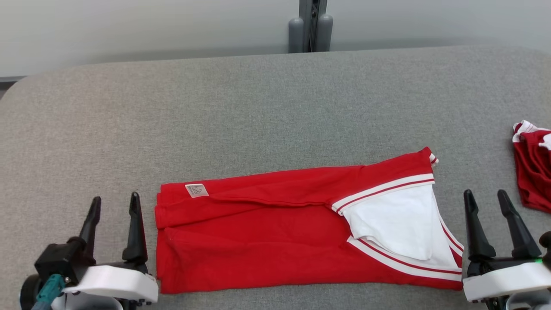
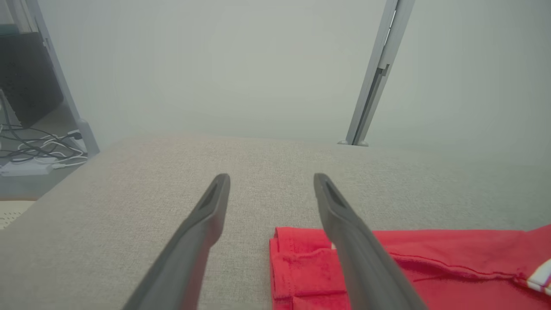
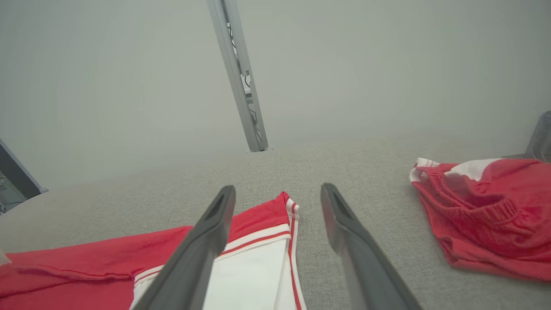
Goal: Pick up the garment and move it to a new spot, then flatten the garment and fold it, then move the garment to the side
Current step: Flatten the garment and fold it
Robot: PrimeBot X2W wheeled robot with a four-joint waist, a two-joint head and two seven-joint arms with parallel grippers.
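Observation:
The garment [image 1: 275, 232] is red with white panels and striped trim, lying folded in a long band across the near middle of the grey table [image 1: 258, 107]. A small label sits on its left end. My left gripper [image 1: 115, 203] stands open just off the garment's left end, touching nothing. My right gripper [image 1: 486, 198] stands open just past its right end, also empty. In the left wrist view the garment's corner [image 2: 301, 267] lies under my open left gripper [image 2: 272, 181]. In the right wrist view the white-trimmed end [image 3: 262, 258] lies below my open right gripper [image 3: 279, 191].
A second red and white garment [image 1: 533, 168] lies bunched at the table's right edge, also in the right wrist view as a red heap [image 3: 486, 211]. A grey post [image 1: 311, 26] stands behind the table's far edge. Cables [image 2: 38, 146] lie on the floor off the left.

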